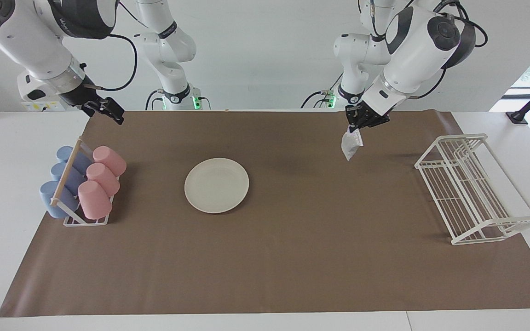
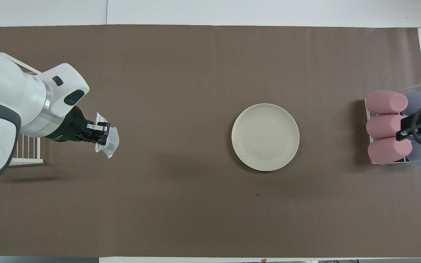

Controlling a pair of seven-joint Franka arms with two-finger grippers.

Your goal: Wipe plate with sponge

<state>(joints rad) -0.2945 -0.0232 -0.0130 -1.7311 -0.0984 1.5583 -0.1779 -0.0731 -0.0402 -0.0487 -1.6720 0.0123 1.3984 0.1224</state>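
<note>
1. The left gripper (image 1: 354, 128) hangs in the air over the brown mat (image 1: 292, 257), toward the left arm's end of the table, between the plate and the wire rack.
2. Its jaws are pinched together on the top of the sponge (image 1: 351, 146), a silvery, shiny, floppy pad that dangles below the fingertips, clear of the mat.
3. From overhead the sponge (image 2: 110, 140) sticks out past the gripper (image 2: 102, 133) toward the plate's side.
4. The plate (image 1: 216, 185) lies flat on the mat, near the middle, somewhat toward the right arm's end; it is bare and cream-white, well apart from the sponge.
5. The right gripper (image 1: 108, 110) waits up in the air at the right arm's end of the table, with its jaws spread and nothing between them.
6. From overhead it (image 2: 415, 126) covers part of the cups.
7. A cup rack (image 1: 85, 220) at the right arm's end holds three pink cups (image 1: 101, 177) and three blue cups (image 1: 62, 177), lying on their sides in two rows, with the pink row on the plate's side.
8. A white wire rack (image 1: 472, 188) stands at the left arm's end, partly on the mat.
</note>
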